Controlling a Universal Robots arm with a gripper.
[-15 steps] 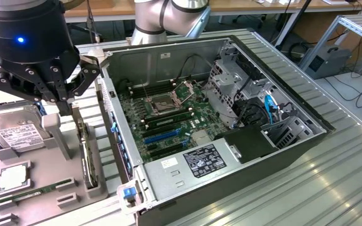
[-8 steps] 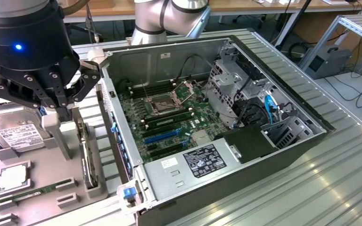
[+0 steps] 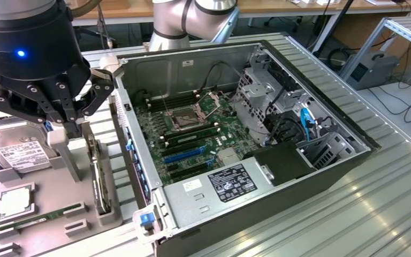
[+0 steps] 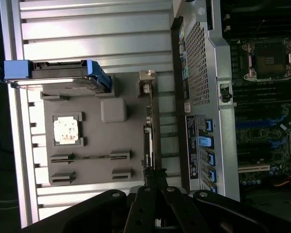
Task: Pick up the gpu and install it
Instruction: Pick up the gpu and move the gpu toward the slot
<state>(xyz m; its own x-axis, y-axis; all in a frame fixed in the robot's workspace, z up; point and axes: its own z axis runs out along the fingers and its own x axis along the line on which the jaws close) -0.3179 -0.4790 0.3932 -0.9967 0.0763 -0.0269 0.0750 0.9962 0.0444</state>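
The gpu [image 3: 100, 179] stands on its long edge in a slot of the grey holder tray [image 3: 55, 193], at the exterior view's left beside the open computer case [image 3: 263, 160]. It is thin and dark. My gripper [image 3: 70, 126] hangs over the tray near the card's far end, fingers drawn together and shut. In the wrist view the gpu [image 4: 149, 131] runs as a narrow strip up from my fingertips [image 4: 153, 187]. I cannot tell whether the fingers touch the card. The motherboard [image 3: 191, 134] lies exposed in the case, with blue slots [image 3: 179, 155].
On the tray lie a hard drive with blue rails [image 3: 16, 150] [image 4: 63, 77], a square processor [image 3: 16, 201] [image 4: 66, 131] and a green memory stick [image 3: 30, 220]. The case's side wall [image 4: 203, 73] rises right beside the gpu's slot. The ribbed metal table [image 3: 377, 203] extends to the exterior view's right.
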